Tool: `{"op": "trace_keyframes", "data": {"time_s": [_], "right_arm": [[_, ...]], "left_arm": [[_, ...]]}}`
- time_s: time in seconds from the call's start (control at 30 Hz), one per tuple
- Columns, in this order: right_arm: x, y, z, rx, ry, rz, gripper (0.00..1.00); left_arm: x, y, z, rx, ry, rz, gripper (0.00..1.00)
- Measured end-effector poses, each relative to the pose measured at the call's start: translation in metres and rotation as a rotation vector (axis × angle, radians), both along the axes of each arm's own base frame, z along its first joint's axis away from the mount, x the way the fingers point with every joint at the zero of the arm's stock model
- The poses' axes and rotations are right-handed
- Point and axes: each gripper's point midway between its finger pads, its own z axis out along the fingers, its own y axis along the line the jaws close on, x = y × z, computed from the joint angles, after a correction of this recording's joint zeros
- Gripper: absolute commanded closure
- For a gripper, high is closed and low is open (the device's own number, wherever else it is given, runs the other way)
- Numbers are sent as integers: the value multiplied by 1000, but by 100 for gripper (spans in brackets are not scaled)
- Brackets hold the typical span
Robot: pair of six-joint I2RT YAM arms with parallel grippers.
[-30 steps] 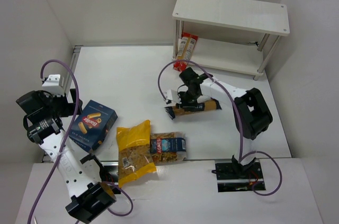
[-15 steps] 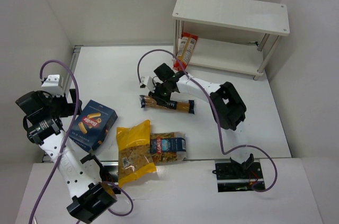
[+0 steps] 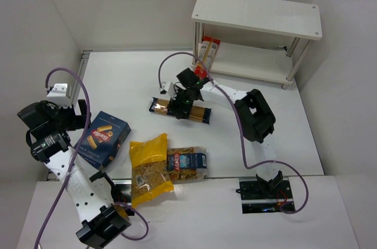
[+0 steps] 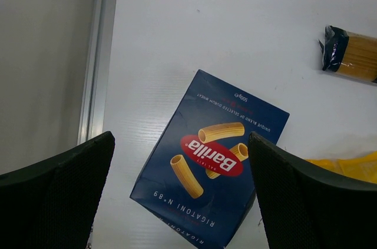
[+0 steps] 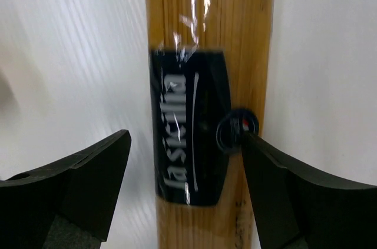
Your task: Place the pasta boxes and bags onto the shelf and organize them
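Golden strands are seen through the spaghetti pack (image 5: 206, 55), which is laid flat on the tabletop (image 3: 135, 78) between the spread right fingers (image 5: 70, 184), its dark blue label straight under the wrist camera. The pack is not centred. One finger is at or touching its edge, while bare tabletop is seen between the other finger and the pack. The shelf (image 3: 259, 13) is set at the far right, and a red-and-white pack (image 3: 206, 55) is stood at its left end, under the top board. The left fingers (image 4: 53, 202) are held wide apart above a dark blue box (image 4: 212, 158), with nothing pinched. A yellow bag (image 3: 149, 166) and a clear bag (image 3: 187, 163) are found near the front edge, touching each other.

Trouble is most likely at the closing. Because the spaghetti pack is off-centre, it may be shoved sideways or rolled before it is gripped, and it may be let slip by the glossy film (slippery, by the look of the glare). If too much force is applied, the strands may be snapped. If held off its middle, so long a pack may droop at one end. It could then be knocked against a shelf leg or the red-and-white pack when carried in.
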Motion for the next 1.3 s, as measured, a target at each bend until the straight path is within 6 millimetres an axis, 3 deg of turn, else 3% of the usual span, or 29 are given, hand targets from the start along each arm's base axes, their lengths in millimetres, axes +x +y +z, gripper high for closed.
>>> {"op": "trace_keyframes", "data": {"time_s": [0.1, 0.3, 0.43, 0.77, 1.03, 1.07, 1.3], "right_arm": [[-4, -27, -9, -11, 26, 23, 14], [-2, -100, -21, -43, 61, -17, 13], [0, -127, -28, -58, 73, -21, 13], [-14, -124, -28, -16, 79, 63, 12], [-25, -111, -27, 5, 94, 91, 12], [-26, -110, -27, 6, 96, 92, 7], [-30, -106, -25, 19, 120, 70, 7]], "left_arm": [[0, 0, 1, 2, -3, 0, 1], [-1, 0, 0, -3, -2, 1, 1], [-2, 0, 0, -7, -1, 1, 1], [-4, 1, -1, -12, 2, 11, 1], [-5, 1, 0, -9, -1, 12, 1], [-5, 1, 0, -9, -2, 12, 1], [-5, 1, 0, -9, -1, 12, 1]]}}
